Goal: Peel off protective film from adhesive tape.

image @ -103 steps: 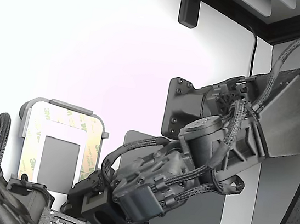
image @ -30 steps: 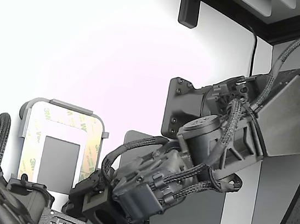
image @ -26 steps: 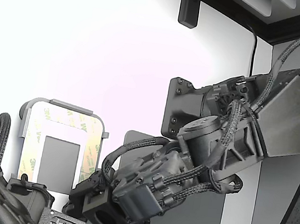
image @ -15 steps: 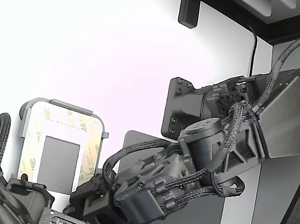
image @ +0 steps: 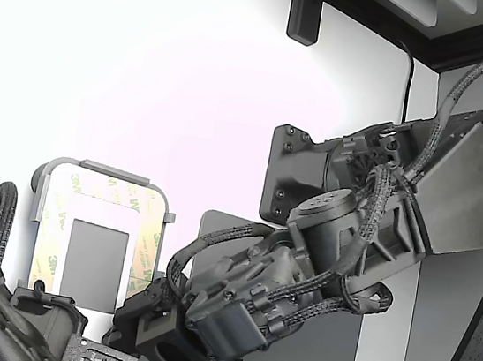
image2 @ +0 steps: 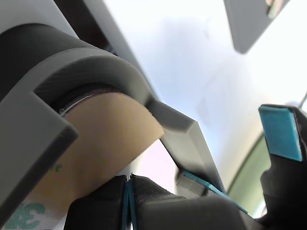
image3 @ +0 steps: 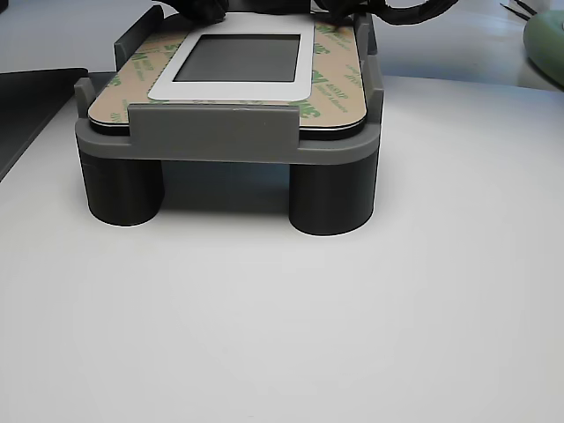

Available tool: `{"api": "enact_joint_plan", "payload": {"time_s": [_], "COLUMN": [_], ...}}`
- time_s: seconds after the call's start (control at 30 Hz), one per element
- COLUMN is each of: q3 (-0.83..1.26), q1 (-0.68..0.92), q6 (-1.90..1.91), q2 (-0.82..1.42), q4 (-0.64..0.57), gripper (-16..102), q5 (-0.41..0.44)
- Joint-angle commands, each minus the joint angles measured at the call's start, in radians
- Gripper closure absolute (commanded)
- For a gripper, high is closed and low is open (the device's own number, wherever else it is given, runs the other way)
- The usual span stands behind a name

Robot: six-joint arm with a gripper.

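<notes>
I see a smooth white tabletop (image3: 282, 326) filling the lower part of the other view and most of the upper left of the exterior view, and standing directly on it is a dark grey plastic fixture on round legs (image3: 121, 189), which sits in the upper half of the other view and at the lower left of the exterior view (image: 39, 179). A flat dark grey mat with rounded corners (image: 325, 356) lies on the same surface at the lower centre of the exterior view, just beside the fixture, and its edge shows at the far left of the other view (image3: 26, 101). A pale green rounded object (image3: 548, 40) rests on the tabletop at the upper right corner of the other view, too cropped for me to identify.
</notes>
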Motion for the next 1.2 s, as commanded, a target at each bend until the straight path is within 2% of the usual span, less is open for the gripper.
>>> {"api": "enact_joint_plan", "payload": {"time_s": [0.0, 0.67, 1.17], "q3": [-0.005, -0.040, -0.017], "q1": [-0.008, -0.006, -0.008], "q6": [0.002, -0.003, -0.015], "q2": [0.038, 0.044, 0.060], "q4": [-0.023, 0.038, 0.038], "gripper": [96, 96, 94], "q5": [-0.003, -0.002, -0.003]}}
